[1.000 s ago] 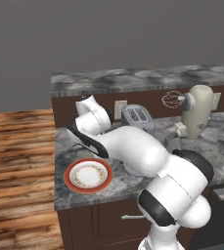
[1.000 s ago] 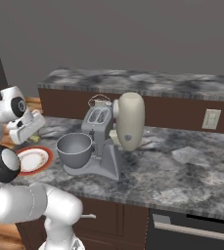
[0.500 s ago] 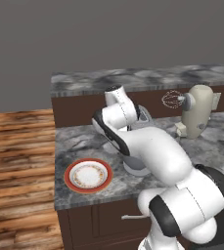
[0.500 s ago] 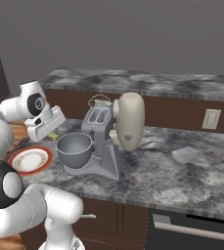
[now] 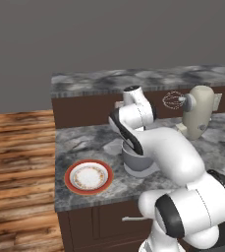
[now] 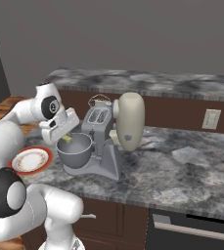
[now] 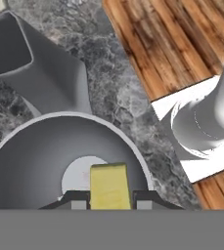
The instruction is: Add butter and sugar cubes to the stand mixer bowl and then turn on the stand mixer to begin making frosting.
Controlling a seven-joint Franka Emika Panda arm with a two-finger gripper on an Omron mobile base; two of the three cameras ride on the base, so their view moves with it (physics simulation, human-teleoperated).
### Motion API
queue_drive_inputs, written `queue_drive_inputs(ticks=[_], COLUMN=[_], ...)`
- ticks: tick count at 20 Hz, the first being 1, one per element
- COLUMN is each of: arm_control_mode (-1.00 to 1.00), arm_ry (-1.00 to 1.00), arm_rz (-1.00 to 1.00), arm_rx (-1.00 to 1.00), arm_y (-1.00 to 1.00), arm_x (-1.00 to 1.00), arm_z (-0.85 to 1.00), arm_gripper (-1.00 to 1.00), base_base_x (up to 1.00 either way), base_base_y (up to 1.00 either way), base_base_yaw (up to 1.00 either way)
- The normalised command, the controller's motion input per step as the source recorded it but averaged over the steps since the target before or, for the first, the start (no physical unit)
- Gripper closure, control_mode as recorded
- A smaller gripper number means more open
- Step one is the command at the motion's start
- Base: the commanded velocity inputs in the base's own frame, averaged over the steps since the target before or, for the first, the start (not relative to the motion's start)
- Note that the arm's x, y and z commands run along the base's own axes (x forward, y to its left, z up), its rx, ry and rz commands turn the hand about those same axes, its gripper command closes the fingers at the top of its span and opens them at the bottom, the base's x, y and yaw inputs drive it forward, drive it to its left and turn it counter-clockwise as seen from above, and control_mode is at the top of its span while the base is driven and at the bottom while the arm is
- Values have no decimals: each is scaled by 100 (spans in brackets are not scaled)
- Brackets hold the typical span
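Hovering over the deep round grey metal bowl (image 7: 45,161) on the marbled bench (image 6: 182,171), the dark two-fingered pincer (image 7: 107,199) grips the small pale-yellow butter stick (image 7: 108,186) — poised above the bowl's hollow, evidently for a clean drop.

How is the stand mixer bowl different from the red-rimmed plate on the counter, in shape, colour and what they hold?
The stand mixer bowl is deep and plain grey metal; the plate is flat, with a red rim and a pale middle. The bowl sits on the stand mixer base; the plate lies directly on the counter. The butter, held between the fingers, hangs over the bowl; nothing hangs over the plate. Both are round and lie near the counter's front edge.
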Motion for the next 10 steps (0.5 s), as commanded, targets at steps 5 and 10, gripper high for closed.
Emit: queue_drive_inputs(ticks=[5, 10], arm_control_mode=[-100, -100], arm_ry=[0, 0], arm_rz=[-4, -3], arm_rx=[0, 0], arm_y=[-33, -12], arm_x=[0, 1], arm_z=[-34, -32], arm_gripper=[100, 100], base_base_x=[0, 0], base_base_y=[0, 0], base_base_yaw=[0, 0])
